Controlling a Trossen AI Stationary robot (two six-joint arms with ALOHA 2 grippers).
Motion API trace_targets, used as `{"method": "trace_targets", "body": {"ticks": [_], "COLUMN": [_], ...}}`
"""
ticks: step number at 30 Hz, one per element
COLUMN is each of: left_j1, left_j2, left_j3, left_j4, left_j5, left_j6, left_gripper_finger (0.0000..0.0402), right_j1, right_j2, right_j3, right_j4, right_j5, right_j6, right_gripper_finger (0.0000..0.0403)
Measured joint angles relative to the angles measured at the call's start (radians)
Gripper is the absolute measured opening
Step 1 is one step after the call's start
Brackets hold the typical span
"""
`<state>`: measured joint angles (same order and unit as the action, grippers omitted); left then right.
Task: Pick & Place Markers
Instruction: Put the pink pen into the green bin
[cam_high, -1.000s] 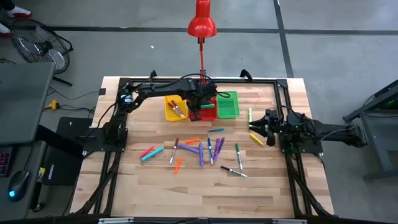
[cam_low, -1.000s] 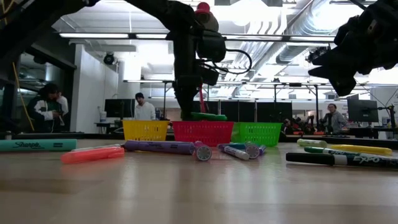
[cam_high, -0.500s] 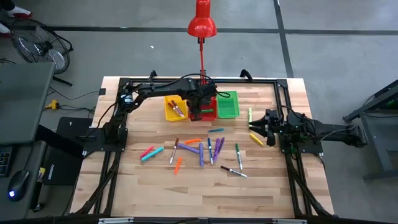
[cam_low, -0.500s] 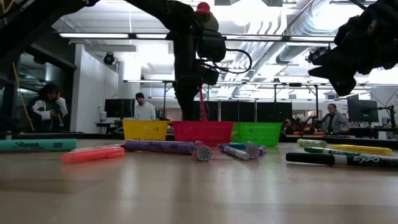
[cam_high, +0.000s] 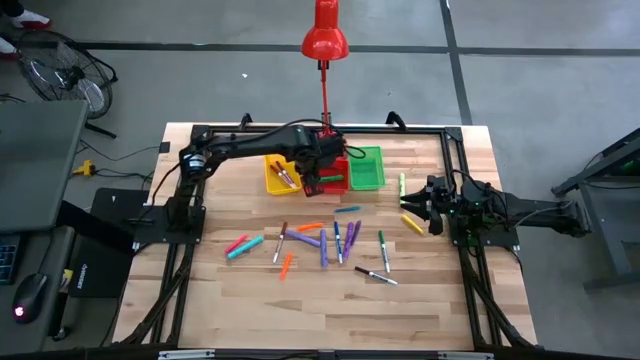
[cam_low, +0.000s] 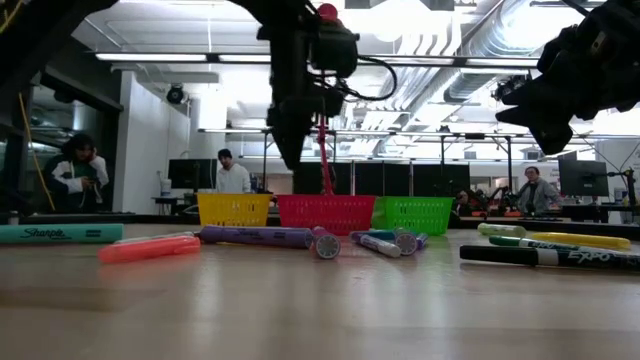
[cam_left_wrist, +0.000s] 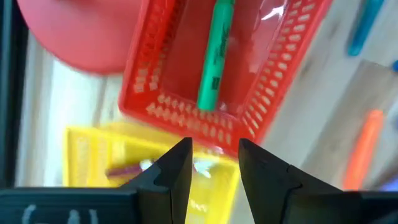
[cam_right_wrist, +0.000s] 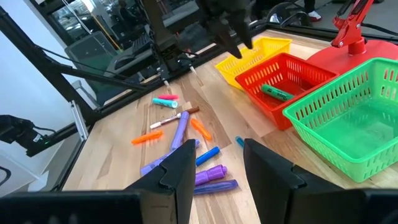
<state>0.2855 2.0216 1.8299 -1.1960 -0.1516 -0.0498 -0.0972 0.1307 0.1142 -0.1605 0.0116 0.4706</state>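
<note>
The worktop (cam_high: 250, 300) is light wood with stripes of paler and darker boards. Three small bins have a lattice of little holes: one yellow bin (cam_high: 278, 175), one red bin (cam_high: 335, 178) and one green bin (cam_high: 367, 168). A green marker (cam_left_wrist: 213, 59) lies in the red bin. The markers (cam_high: 320, 243) on the wood are purple, orange, blue, pink, teal, green, yellow and black. The lamp (cam_high: 325, 30) is bright red. Both arms are black.
</note>
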Motion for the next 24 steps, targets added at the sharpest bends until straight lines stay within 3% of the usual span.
{"method": "trace_targets", "body": {"ticks": [10, 24], "left_j1": [-0.03, -0.116], "left_j2": [-0.087, -0.367], "left_j3": [-0.037, -0.385], "left_j4": [-0.1, -0.045], "left_j5": [0.014, 0.06], "left_j6": [-0.224, -0.511], "left_gripper_finger": [0.0127, 0.0127], "right_j1": [0.0, 0.0], "right_j2": [0.0, 0.0], "right_j3": [0.0, 0.0], "right_j4": [0.0, 0.0], "right_j5": [0.0, 0.0], "right_j6": [0.0, 0.0], "right_gripper_finger": [0.0124, 0.0124]}}
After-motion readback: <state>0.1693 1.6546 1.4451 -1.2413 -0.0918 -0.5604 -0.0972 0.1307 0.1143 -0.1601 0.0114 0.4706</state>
